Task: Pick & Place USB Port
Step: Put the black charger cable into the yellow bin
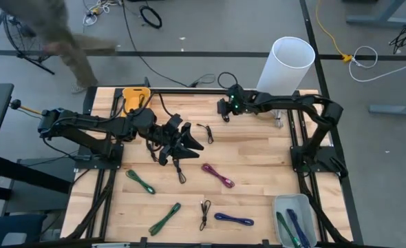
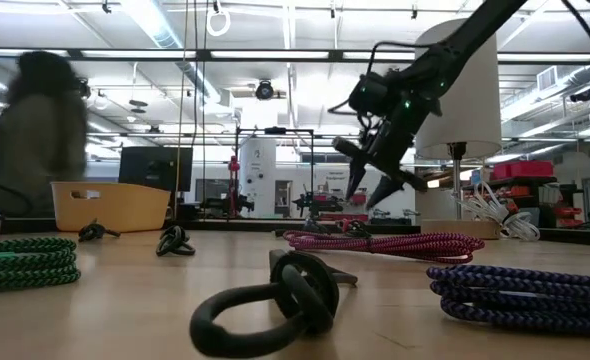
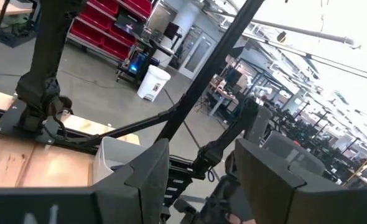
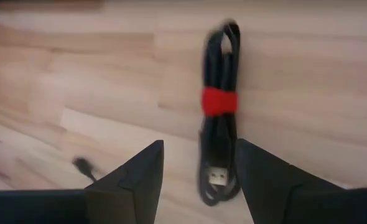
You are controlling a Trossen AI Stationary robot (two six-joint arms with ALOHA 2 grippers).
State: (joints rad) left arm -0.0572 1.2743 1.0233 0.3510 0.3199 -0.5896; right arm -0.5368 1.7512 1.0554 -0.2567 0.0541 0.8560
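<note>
Pale wooden tabletop carries several bundled cables, with a white bin at one corner; the right tool hovers with its jaws apart and empty over a black USB cable bound by a red strap, lying near the far edge; the left tool waits mid-table, jaws apart, holding nothing; the bundle looks light, limp and likely to sag, so the strapped middle seems the surest place to pinch, across the coil rather than at the plug end.
</note>
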